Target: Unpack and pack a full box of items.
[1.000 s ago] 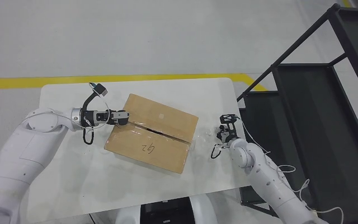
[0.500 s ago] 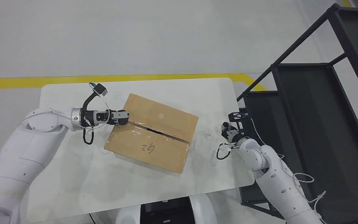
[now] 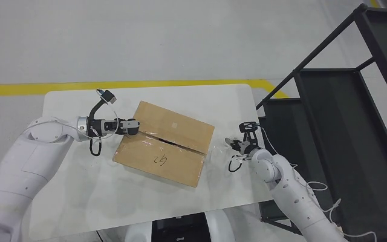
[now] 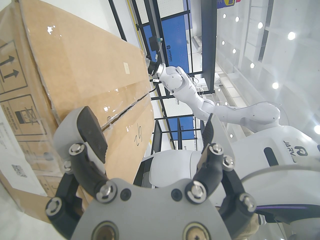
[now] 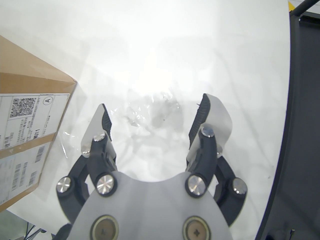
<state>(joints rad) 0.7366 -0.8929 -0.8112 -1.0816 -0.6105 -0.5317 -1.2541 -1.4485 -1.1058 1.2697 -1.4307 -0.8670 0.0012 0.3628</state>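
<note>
One cardboard box (image 3: 164,143), flaps closed, at centre of white table (image 3: 91,193). Left gripper (image 3: 135,126) at box's 9 o'clock, at its edge, jaws spread wide. Right gripper (image 5: 153,107) at box's 3 o'clock, standing apart, jaws spread wide above crumpled clear film (image 5: 140,122).

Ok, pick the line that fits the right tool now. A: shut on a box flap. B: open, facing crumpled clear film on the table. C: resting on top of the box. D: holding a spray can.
B: the right tool stands open, and the clear film lies crumpled on the table just ahead of it.
</note>
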